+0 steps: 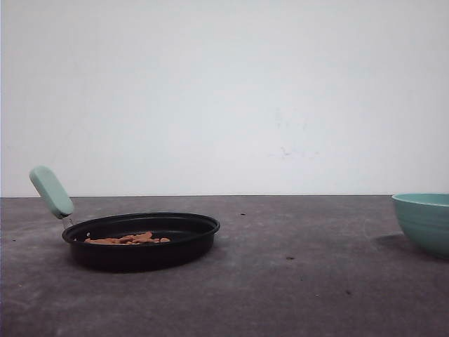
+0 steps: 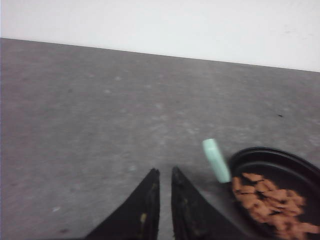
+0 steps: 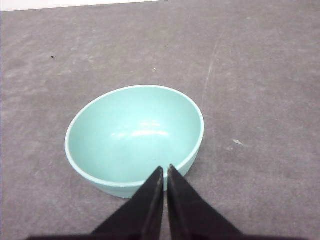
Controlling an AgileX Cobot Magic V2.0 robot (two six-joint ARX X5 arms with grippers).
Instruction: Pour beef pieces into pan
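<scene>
Both pairs of fingers are being held pressed together, empty, while beef pieces are lying in the pan, so arms are best kept clear.

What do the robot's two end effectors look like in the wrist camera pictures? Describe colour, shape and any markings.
Both are black. The left end effector has two flat fingers that taper to sharp points like wedges, with small yellowish flecks along their inner edges. The right end effector has the same pair of black pointed, wedge-shaped fingers, plain and unmarked. No cables or labels are visible on either.

Glossy bowl – matt, mottled table
</scene>
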